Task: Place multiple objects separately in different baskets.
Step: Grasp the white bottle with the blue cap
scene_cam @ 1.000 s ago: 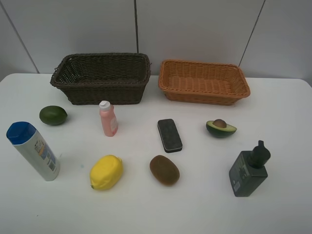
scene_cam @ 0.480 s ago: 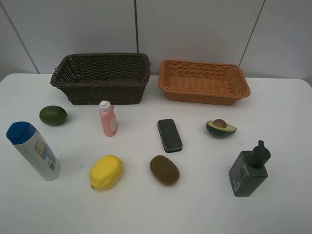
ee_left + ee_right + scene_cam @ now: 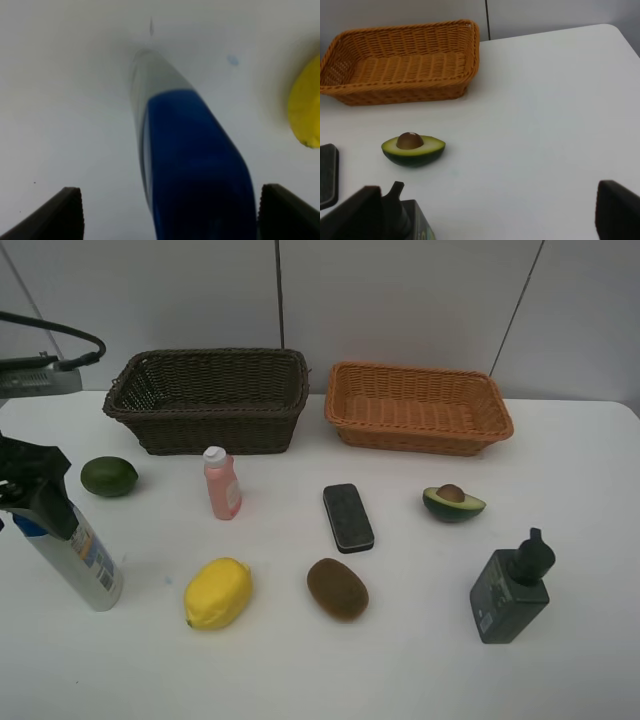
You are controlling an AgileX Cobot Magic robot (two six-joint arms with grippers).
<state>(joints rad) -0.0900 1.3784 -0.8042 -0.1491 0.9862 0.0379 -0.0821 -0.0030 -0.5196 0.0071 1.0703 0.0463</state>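
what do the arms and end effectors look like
The left end effector is matte black, its fingers wedge-shaped with ribbed inner edges. A black cable loops over a grey bracket on that arm. The right end effector has similar blunt black fingers. No markings visible.

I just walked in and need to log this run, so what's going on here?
The left gripper is open, its jaws on either side of the top of the blue-capped white bottle, not yet closed on it. The right gripper is open too, holding nothing, near the dark pump bottle. All eight items sit on the table; none is in the dark brown basket or the orange basket.
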